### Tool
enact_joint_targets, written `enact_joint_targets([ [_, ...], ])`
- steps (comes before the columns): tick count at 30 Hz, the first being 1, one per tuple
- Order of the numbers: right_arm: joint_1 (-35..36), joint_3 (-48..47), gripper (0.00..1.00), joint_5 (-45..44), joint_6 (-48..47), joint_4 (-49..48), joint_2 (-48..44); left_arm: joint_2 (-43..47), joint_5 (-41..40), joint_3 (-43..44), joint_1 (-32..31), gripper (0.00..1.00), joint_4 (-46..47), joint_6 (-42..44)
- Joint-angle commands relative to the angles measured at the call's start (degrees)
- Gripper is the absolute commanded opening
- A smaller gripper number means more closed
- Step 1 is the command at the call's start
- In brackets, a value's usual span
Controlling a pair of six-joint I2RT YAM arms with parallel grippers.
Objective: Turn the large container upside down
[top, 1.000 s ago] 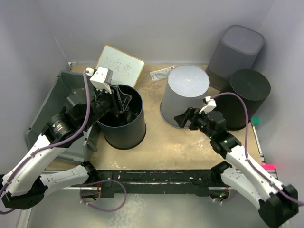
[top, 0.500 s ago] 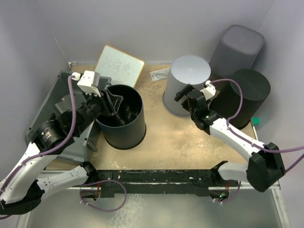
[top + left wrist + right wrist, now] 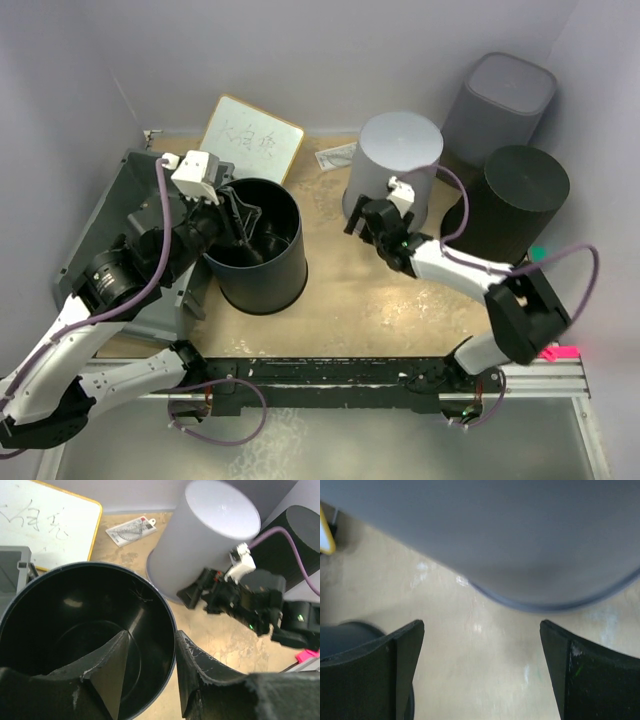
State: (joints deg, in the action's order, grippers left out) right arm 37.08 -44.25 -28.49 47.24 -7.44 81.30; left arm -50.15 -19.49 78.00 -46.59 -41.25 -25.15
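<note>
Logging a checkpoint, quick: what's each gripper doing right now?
Left gripper: open, both fingers over the black bucket's opening, not clamped.
Right gripper: open, holding nothing, just short of the grey bucket.

Left arm [image 3: 50,355], right arm [image 3: 455,268]: white shells, black joints, purple cable [image 3: 270,532] along each, white wrist camera block [image 3: 195,172]. Left gripper [image 3: 151,637] fingers [image 3: 205,680] black, edges apparently scuffed.
</note>
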Motion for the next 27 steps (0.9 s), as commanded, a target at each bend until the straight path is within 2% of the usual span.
enact_joint_targets([
  [1, -5.55, -19.09, 1.0, 2.69, -8.53, 0.99, 11.08, -1.56, -0.15, 2.41, 0.01, 0.42, -2.33, -2.11],
  [3, -8.34, -27.95, 1.0, 9.58, -9.5, 7.56, 17.55, -2.31, -0.59, 2.87, 0.01, 0.42, -4.56, -2.42],
  [6, -8.54, -32.86, 1.0, 9.06, -11.65, 12.71, 21.06, -2.15, 0.61, 3.47, 0.0, 0.42, -5.9, -3.45],
  [11, -7.38, -17.38, 1.0, 12.2, -11.76, 0.38, 11.56, -1.49, 1.2, 4.66, 0.01, 0.42, -6.97, -3.65],
  [16, -6.26, -8.32, 1.0, 14.96, -11.95, -0.74, 4.03, -3.19, 2.27, 4.21, 0.01, 0.42, -9.35, -2.17],
  [22, -6.14, -0.25, 1.0, 15.25, -10.42, 3.65, -5.56, -5.24, 2.43, 3.94, -0.08, 0.42, -8.63, -2.17],
  [27, -6.14, 4.2, 1.0, 12.94, -9.69, 10.75, -19.54, -7.06, -1.21, 4.73, -1.43, 0.43, -8.99, -2.65],
])
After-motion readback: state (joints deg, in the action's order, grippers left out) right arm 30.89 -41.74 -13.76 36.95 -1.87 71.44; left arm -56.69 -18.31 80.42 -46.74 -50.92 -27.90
